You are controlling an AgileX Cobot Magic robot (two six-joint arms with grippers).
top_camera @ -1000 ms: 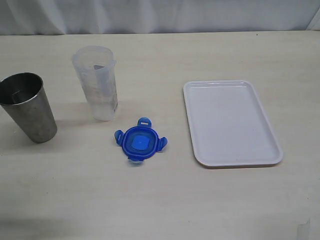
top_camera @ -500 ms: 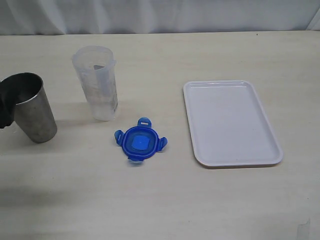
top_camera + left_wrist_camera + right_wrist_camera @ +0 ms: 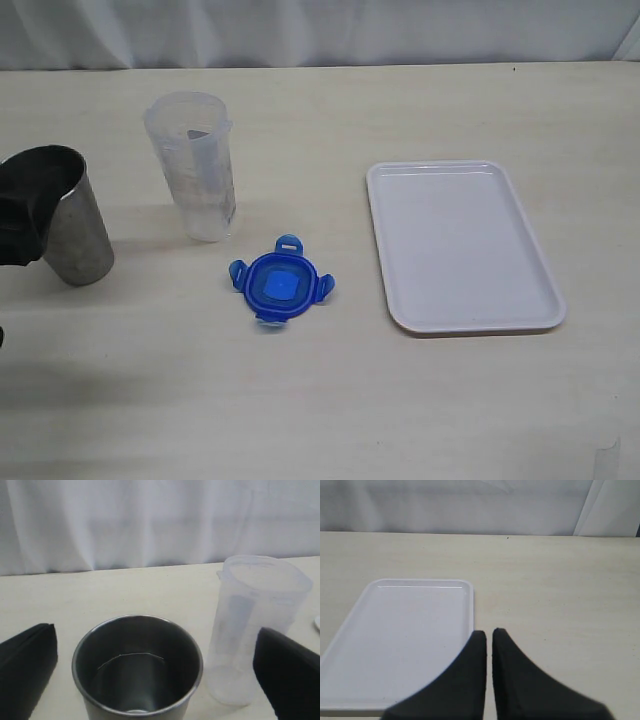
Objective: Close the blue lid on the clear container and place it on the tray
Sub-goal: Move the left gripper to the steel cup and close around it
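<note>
1. Firstly, the blue lid (image 3: 281, 287) is seen lying flat on the bench (image 3: 400, 400), with its four flaps spread outwards. It lies nearer to the camera than the clear container (image 3: 195, 170), apart from it, and between it and the tray (image 3: 460, 240).
2. The clear container is stood upright on the bench with its mouth uncovered. Faint markings can be seen on its wall.
3. A metal cup (image 3: 75, 225) is stood upright near the container, towards the left side of the exterior view. The two are not touching.
4. The tray is laid flat on the right part of the bench, well apart from the container. The lid is near the tray's long left rim but is not in contact with it.
5. The left fingers (image 3: 287, 680) are spread wide and released, and nothing is grasped by them. In the left wrist view the metal cup is seen between them, with a gap to each finger, and the lower part of the container is partly hidden behind one finger. In the exterior view a dark finger is seen at the left edge, covering part of the cup's wall.
6. The right fingers (image 3: 470, 680) are clenched together, and nothing is held between them. In the right wrist view they are seen over the bench, just beside one edge of the tray.
</note>
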